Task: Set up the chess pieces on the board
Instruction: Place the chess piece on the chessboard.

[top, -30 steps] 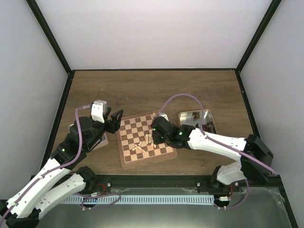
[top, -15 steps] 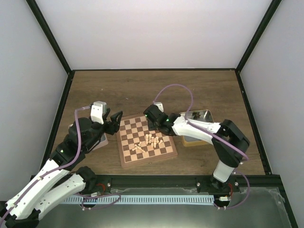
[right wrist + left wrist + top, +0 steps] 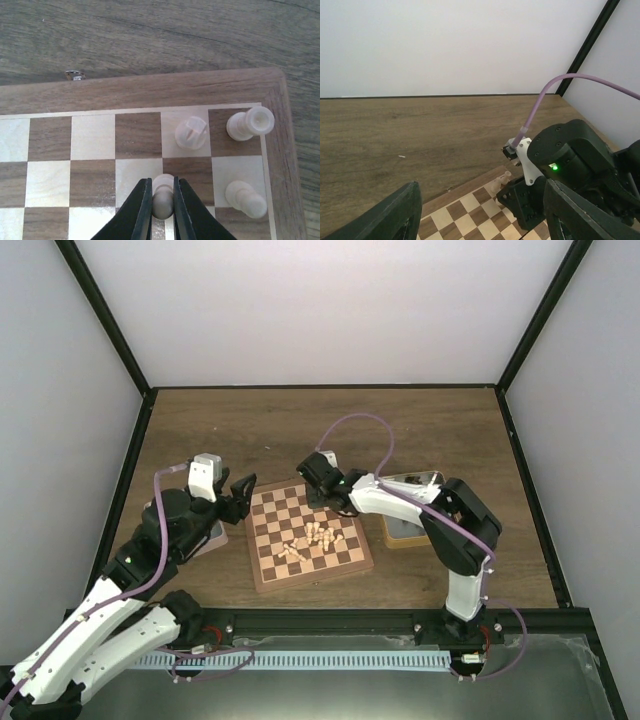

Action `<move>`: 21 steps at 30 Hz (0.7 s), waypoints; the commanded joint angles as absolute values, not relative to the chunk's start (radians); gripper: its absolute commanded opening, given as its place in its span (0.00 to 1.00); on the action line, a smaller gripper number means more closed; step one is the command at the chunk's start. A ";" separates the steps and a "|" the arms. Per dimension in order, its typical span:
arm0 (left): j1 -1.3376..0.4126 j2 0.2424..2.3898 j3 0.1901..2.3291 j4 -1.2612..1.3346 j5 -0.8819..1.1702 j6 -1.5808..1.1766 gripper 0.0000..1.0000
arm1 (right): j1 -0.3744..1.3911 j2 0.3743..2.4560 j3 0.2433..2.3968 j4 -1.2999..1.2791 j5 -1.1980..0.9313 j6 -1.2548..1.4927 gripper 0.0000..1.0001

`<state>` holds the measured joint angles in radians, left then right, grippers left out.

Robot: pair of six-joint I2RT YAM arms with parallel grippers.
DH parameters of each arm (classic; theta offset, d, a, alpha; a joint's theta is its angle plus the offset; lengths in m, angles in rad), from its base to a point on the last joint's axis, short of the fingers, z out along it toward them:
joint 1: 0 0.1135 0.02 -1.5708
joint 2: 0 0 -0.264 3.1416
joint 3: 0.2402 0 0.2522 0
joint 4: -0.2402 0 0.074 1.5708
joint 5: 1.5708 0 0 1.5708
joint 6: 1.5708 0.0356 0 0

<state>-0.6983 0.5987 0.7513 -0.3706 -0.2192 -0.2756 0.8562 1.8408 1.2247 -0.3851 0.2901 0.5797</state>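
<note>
Right tool (image 3: 162, 191) pinched nearly shut on pale pawn-like piece (image 3: 162, 181), second row in from board (image 3: 150, 92) far rim, near its far right corner. Piece held upright imo: long axis roughly vertical, round head up, base visible just beyond fingertips. Looks hung over line between two squares, so should be nudged onto one square, lowered till base is seated flat, then let go slowly. Three standing pieces (image 3: 191, 132) closer to that corner best not bumped. Left tool (image 3: 480, 200) wide open, nothing held, by board's far left corner.

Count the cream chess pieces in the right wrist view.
4 pieces: one in the right gripper, two on the board's edge row, one beside them. Others may be hidden.
</note>
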 commanded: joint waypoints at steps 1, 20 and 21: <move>-0.696 0.594 0.762 -0.368 -0.209 -0.259 0.68 | 0.850 1.870 1.284 -0.439 0.337 0.586 0.12; -0.695 0.601 0.759 -0.377 -0.212 -0.259 0.69 | 0.848 1.880 1.286 -0.458 0.360 0.590 0.17; -0.695 0.602 0.759 -0.377 -0.212 -0.259 0.69 | 0.849 1.881 1.289 -0.459 0.360 0.588 0.19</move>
<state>-0.6983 0.6003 0.7513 -0.3805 -0.2161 -0.2745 0.8539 1.8725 1.2484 -0.4351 0.3267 0.5858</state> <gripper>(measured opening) 0.690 0.164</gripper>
